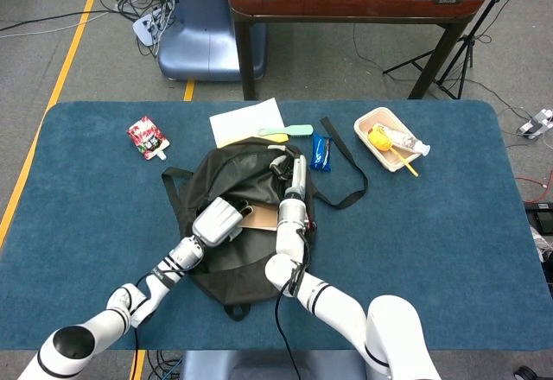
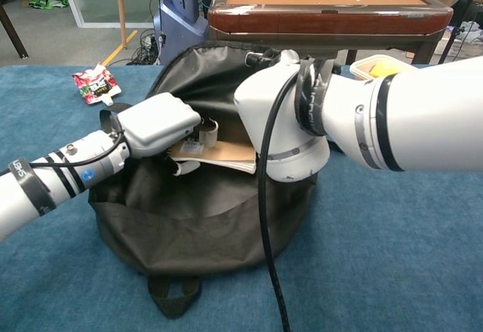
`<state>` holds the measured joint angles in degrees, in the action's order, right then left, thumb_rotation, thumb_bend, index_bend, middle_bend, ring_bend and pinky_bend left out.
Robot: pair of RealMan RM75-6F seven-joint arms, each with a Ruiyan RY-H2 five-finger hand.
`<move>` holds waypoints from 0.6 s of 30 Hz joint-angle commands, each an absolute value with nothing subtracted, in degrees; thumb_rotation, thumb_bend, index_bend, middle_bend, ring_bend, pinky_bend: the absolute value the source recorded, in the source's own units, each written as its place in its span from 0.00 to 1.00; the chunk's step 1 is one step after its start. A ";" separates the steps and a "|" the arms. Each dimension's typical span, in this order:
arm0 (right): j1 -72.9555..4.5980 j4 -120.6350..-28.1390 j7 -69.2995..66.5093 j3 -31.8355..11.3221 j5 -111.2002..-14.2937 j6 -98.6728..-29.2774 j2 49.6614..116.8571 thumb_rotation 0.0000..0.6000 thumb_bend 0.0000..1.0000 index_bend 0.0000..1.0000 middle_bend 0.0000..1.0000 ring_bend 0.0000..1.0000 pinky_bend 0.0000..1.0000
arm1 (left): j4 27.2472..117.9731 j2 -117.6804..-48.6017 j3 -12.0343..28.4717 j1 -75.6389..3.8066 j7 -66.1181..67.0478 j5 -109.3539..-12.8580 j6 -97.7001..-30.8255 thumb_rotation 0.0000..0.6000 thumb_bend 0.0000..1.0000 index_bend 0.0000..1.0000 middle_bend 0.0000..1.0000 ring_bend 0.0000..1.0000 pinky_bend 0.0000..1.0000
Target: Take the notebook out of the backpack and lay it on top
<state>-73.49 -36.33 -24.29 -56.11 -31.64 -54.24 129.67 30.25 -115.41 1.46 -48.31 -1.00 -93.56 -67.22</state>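
Black fabric backpack [image 1: 226,255] lies open near the middle of the blue counter [image 1: 449,224], toward its front edge. The left robot hand [image 2: 155,124] grips a brown notebook [image 2: 226,153], its near end lifted inside the bag's opening. The right robot hand [image 1: 295,173] reaches to the bag's far rim; whether it grips anything cannot be told.
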 commanded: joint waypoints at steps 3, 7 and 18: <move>-73.41 -36.45 -24.42 -56.16 -31.55 -54.21 129.60 1.00 0.92 0.60 0.35 0.28 0.32 | 22.61 -118.66 0.93 -48.79 -6.10 -94.99 -71.79 1.00 0.36 0.53 0.57 0.61 0.75; -73.38 -36.46 -24.47 -56.31 -31.37 -53.93 129.37 1.00 0.92 0.60 0.35 0.28 0.32 | 18.26 -120.40 0.72 -49.21 -8.14 -95.47 -74.77 1.00 0.37 0.59 0.64 0.69 0.82; -72.72 -36.56 -24.66 -56.21 -31.28 -53.03 128.38 1.00 0.92 0.60 0.35 0.28 0.32 | 14.43 -121.05 1.10 -48.36 -13.91 -94.42 -80.09 1.00 0.38 0.67 0.75 0.76 0.91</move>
<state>-72.78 -36.50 -24.63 -56.26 -31.23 -53.07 128.44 14.58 -121.33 1.17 -48.76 -13.12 -94.52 -79.15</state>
